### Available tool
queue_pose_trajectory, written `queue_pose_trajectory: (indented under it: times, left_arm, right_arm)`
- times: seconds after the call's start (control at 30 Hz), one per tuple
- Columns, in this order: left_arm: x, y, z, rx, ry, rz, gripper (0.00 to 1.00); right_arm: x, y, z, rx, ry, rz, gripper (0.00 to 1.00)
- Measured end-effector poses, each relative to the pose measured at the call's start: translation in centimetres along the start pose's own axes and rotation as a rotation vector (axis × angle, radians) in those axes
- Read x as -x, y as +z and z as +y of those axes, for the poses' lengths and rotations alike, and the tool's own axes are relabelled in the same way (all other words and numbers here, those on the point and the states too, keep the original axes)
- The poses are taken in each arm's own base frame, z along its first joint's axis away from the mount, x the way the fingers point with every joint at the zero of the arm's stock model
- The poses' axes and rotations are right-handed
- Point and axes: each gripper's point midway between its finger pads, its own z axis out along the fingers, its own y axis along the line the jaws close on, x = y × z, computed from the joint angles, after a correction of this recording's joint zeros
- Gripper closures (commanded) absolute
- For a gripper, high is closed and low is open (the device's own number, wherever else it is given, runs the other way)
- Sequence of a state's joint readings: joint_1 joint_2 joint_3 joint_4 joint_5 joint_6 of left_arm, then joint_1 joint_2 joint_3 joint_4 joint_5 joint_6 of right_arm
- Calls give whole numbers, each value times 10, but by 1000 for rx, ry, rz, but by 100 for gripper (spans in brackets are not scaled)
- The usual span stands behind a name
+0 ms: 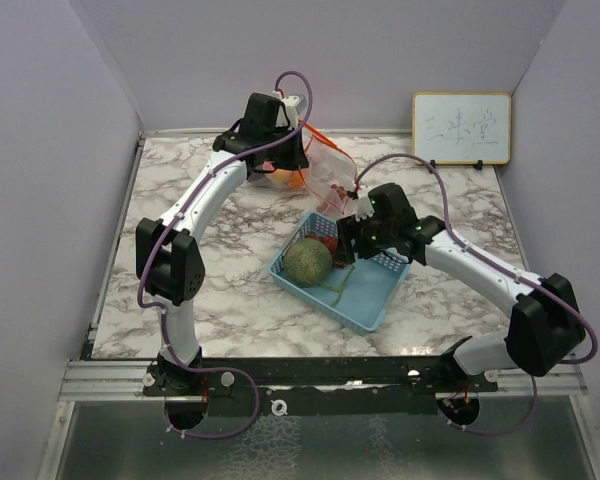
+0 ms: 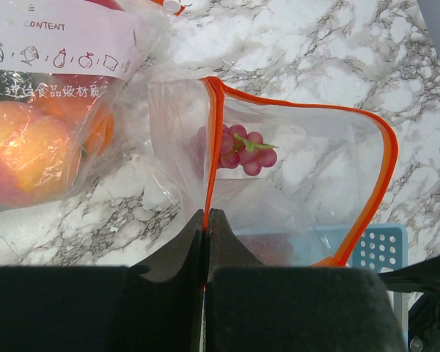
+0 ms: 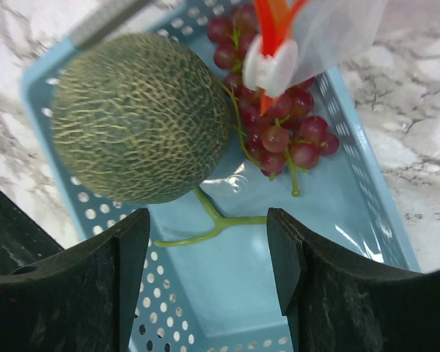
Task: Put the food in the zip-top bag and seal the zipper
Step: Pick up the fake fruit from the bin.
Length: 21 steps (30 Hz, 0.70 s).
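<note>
– Melon (image 3: 136, 117) and grape bunch (image 3: 279, 128) sit in the blue basket (image 3: 367, 191); more grapes show through the zip-top bag (image 2: 301, 169).
– Left gripper (image 2: 207, 220) is pinched on the bag's orange rim. Right gripper (image 3: 205, 220) hangs over the basket, jaws apart, empty.
– I'd take the grapes first, low and centred on the bunch.
– And steer clear of that dangling white slider (image 3: 271, 66).

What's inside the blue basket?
A melon and red grapes lie in the basket. The bag's slider covers some grapes; anything under the melon is hidden.
</note>
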State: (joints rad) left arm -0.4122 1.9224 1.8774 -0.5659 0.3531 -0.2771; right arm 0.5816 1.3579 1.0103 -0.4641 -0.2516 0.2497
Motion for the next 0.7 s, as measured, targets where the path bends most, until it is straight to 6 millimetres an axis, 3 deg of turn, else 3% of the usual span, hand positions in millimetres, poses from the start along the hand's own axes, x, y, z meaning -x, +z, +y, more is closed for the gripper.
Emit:
queue_pose_trajectory:
  times: [0.1,0.23,0.5,0.7]
  left_arm:
    - [0,0,0,0,0,1,100]
    - [0,0,0,0,1,2,100]
    - [-1,0,0,0,1,3,100]
    - [-1,0,0,0,1,4,100]
  right_arm:
    - [-24,20,-10,-19,34,76,36]
    - [-41,35,-22,-60,57,117,36]
    - [-50,60,-46,-151,73,110,37]
    - [-46,76,-57,-194,85,70,45]
